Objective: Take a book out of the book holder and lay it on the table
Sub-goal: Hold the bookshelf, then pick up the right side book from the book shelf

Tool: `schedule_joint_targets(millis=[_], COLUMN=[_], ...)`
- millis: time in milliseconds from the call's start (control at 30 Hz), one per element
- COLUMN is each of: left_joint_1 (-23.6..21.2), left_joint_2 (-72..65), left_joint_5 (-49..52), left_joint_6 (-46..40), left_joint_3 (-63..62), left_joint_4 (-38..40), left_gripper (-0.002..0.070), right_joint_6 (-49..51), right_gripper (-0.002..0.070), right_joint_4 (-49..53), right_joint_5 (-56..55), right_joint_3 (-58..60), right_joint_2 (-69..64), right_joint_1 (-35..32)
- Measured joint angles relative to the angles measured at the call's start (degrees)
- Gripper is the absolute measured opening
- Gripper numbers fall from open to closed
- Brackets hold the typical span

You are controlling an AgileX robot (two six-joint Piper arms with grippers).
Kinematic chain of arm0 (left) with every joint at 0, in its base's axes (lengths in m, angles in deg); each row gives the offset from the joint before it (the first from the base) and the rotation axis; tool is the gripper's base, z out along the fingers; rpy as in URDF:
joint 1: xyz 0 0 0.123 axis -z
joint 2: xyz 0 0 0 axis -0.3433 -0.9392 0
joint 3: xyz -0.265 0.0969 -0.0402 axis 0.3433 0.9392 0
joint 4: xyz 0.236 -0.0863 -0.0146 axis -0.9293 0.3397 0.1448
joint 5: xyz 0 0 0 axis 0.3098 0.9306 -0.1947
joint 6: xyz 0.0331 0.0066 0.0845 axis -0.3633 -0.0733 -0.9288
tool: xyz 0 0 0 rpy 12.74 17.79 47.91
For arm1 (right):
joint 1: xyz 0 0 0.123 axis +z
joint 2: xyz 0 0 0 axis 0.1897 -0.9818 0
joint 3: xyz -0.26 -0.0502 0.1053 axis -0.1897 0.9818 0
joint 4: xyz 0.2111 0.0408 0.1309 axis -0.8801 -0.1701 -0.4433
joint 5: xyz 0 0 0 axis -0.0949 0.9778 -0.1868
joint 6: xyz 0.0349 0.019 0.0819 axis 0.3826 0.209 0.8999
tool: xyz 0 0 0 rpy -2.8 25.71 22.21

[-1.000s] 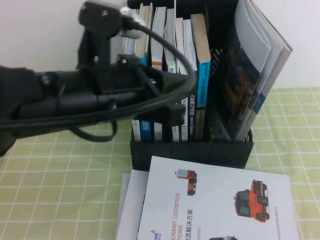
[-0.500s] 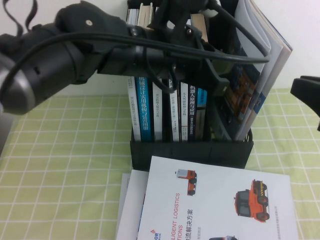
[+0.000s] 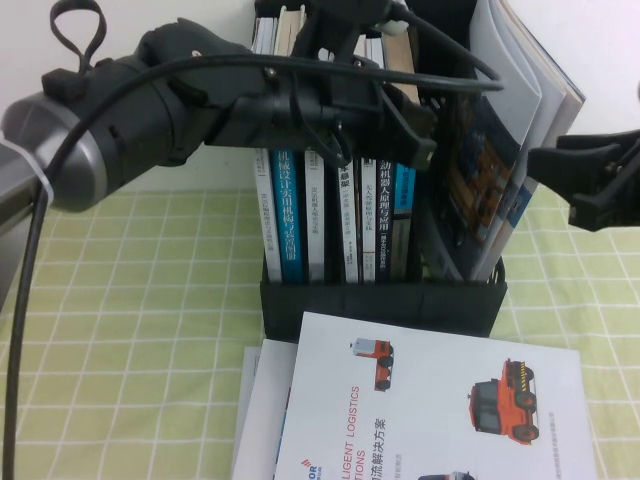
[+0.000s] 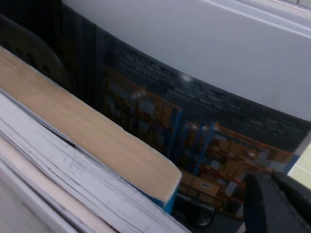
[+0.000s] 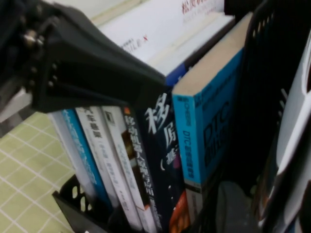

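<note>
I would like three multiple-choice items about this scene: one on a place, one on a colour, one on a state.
1. Where does the glossy warehouse-photo book stand in the black plastic book holder?
A. rightmost slot
B. leftmost slot
C. flat on the table

2. What colour are the trucks on the white brochure lying on the green checked table?
A. blue
B. orange
C. green

3. How does the warehouse-photo book stand?
A. flat
B. leaning to the right
C. perfectly upright

Answers: 1 A, it fills the holder's right end, beside the blue-spined book. 2 B, the trucks are orange-red. 3 B, its top tilts right past the holder.

The left gripper is over the upright books; the right gripper hangs just right of the book.
</note>
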Motion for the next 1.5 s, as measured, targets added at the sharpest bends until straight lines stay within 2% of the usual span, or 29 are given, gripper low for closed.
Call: schedule_joint_targets(millis=[800, 900, 1067, 1133, 1500], left_joint_1=[-0.1, -0.1, -0.1, -0.1, -0.1], left_joint_2=[-3.8, -4.2, -4.2, -4.2, -3.9], left_joint_5=[-1.1, -1.0, -0.9, -0.8, 3.2], left_joint_6=[-1.2, -1.3, -1.7, -1.7, -1.3], left_joint_3=[-3.0, -3.5, -3.5, -3.5, -3.5], left_joint_4=[3.1, 3.5, 3.5, 3.5, 0.9], left_gripper=[-0.0003, -0.0003, -0.0003, -0.0003, -0.0003], right_joint_6=[3.6, 3.8, 3.8, 3.8, 6.4], right_gripper=[0.0289, 0.0255, 0.0074, 0.0038, 0.002], right_joint_4=[0.0, 0.0, 0.0, 0.0, 0.5], right_joint_5=[-0.7, -1.2, -1.9, -1.9, 1.6], right_joint_3=[-14.3, -15.6, -16.3, -16.3, -16.3], right_joint_2=[-17.2, -18.4, -18.7, -18.7, -8.9], right_joint_1=[1.5, 2.5, 2.8, 2.8, 2.8])
